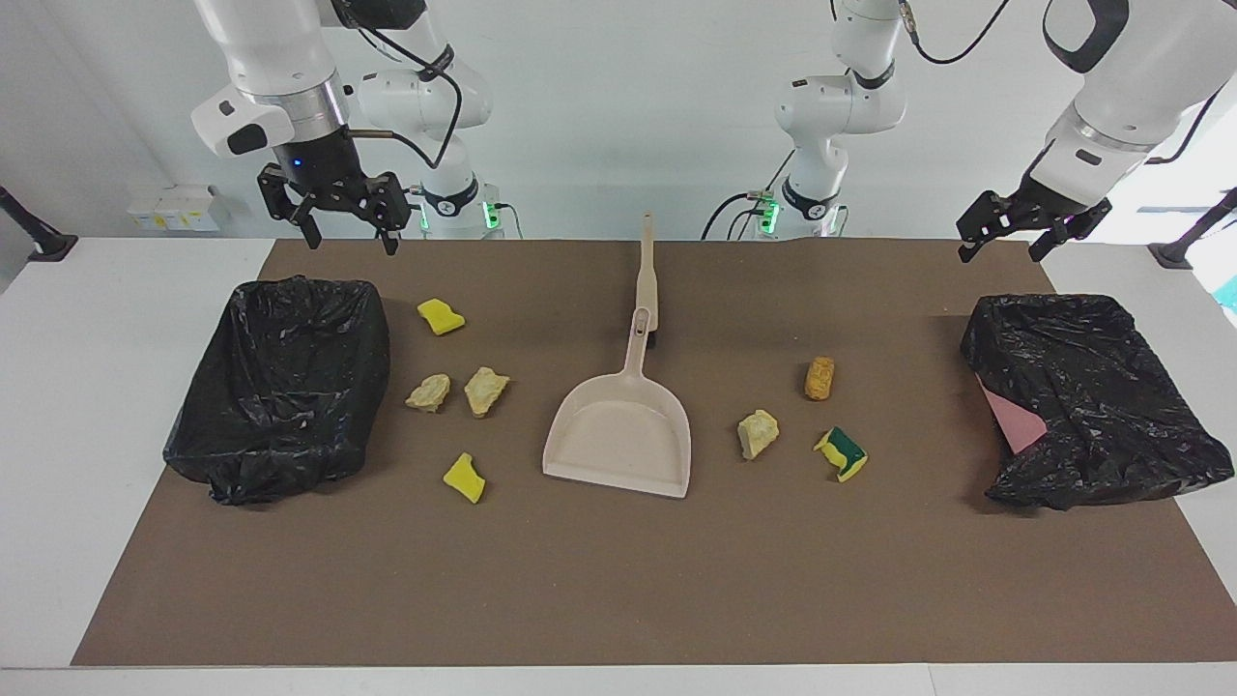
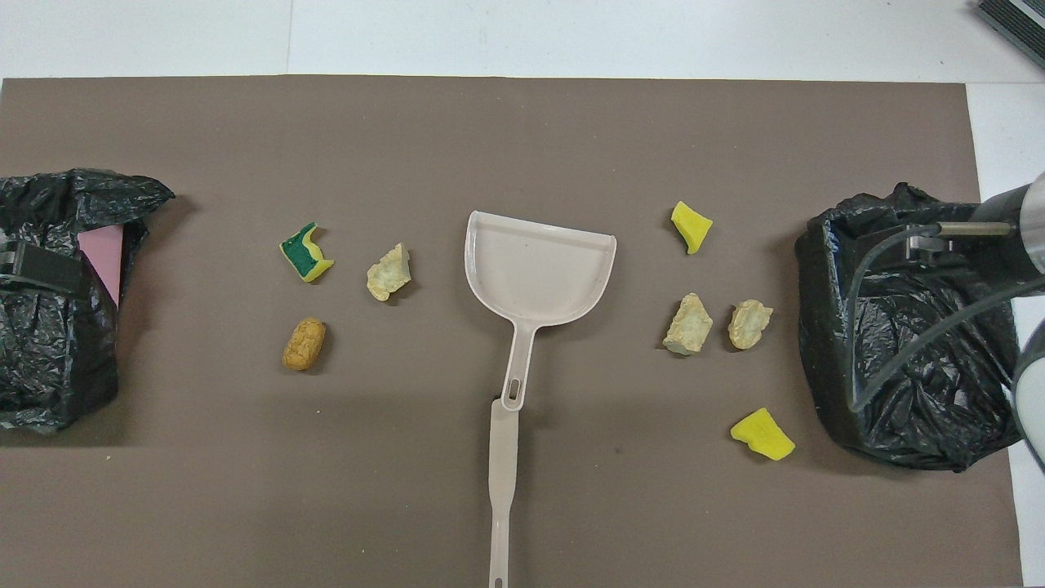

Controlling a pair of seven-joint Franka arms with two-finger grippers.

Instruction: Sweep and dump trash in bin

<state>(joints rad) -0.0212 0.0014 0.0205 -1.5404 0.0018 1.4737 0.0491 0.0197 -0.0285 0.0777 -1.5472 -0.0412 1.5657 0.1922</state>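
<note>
**Seven scraps on the mat, both grippers raised and empty**

The right gripper hangs in the air above the black-bagged bin at the right arm's end; its fingers stand apart and hold nothing. The left gripper hovers above the second bagged bin at the left arm's end, fingers likewise spread and empty. In the overhead view it is barely seen, so its exact place over that bin is uncertain.

All the trash lies flat on the mat, well below and apart from both grippers. Near the right arm's bin: a yellow sponge bit nearest the robots, two pale crumbly chunks side by side, and another yellow sponge piece farther out. Toward the left arm's end: an orange-brown corn-like lump, a pale chunk, and a yellow-green sponge farthest from the robots.

Between the two groups sits a beige dustpan, its handle pointing to the robots and meeting the head end of a beige brush. A pink panel shows under the left arm's bin bag. No readable writing or labels appear on anything.
</note>
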